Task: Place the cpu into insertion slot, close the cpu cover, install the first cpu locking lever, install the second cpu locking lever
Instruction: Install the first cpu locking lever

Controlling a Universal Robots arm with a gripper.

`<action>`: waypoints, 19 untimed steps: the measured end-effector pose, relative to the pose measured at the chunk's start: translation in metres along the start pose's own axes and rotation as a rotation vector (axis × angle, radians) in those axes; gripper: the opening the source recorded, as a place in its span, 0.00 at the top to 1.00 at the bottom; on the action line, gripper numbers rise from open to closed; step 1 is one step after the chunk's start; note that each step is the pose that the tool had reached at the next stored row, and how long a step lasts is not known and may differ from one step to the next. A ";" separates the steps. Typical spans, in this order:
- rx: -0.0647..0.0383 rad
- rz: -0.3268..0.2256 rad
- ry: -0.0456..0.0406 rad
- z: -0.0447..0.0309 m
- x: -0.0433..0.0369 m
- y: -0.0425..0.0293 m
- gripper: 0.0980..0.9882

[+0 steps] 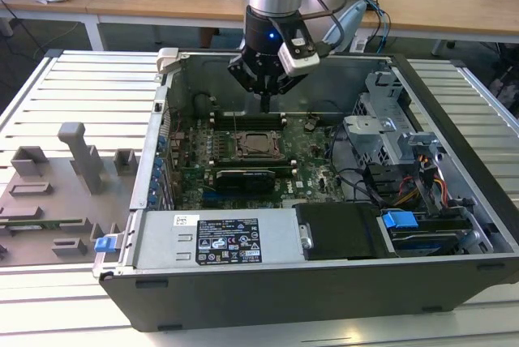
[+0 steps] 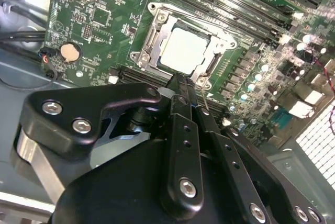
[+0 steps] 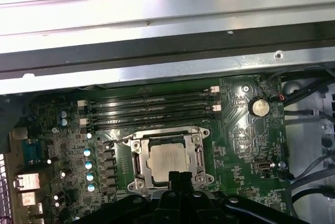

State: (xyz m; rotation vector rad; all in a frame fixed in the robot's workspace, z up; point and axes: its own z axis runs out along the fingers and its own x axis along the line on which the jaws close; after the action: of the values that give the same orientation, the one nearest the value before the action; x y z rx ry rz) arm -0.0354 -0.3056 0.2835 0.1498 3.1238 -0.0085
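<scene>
claw: the fingertips point(image 2: 180, 81) are pressed together with nothing between them. It's just hanging over the board, not touching anything.
cpu: the cpu point(image 2: 186, 50) is already sitting flat in the insertion slot point(image 2: 138, 56), silver top facing up.
cpu cover: the cpu cover point(image 3: 200, 157) looks folded down around the chip, with the metal top showing through its cut-out.
locking lever: a thin wire lever point(image 2: 191, 20) runs along the socket edge farthest from the claw. I can't tell if it's hooked down, and I can't really make out the other one.
which way from the claw: in both wrist views the socket sits just ahead of the fingertips, near but apart and pretty much dead centre. In the exterior view the claw's tip hangs above the motherboard point(image 1: 312, 152), with the socket a bit toward the camera from it.
long axis: the socket is close to square, so there's no real long side, and its edges run parallel to the memory slots point(image 3: 152, 106).
setting: an open PC case point(image 1: 324, 298) lying on a slatted worktop point(image 1: 81, 79).
</scene>
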 end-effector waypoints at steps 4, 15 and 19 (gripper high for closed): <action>-0.001 -0.037 -0.0002 0.0000 0.0000 0.0000 0.99; -0.002 -0.162 -0.0008 0.0000 0.0000 0.0000 0.99; -0.003 -0.196 -0.0010 0.0000 0.0000 0.0000 0.99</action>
State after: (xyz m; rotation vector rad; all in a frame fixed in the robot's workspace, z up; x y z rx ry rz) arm -0.0354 -0.3056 0.2835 -0.1571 3.1229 -0.0064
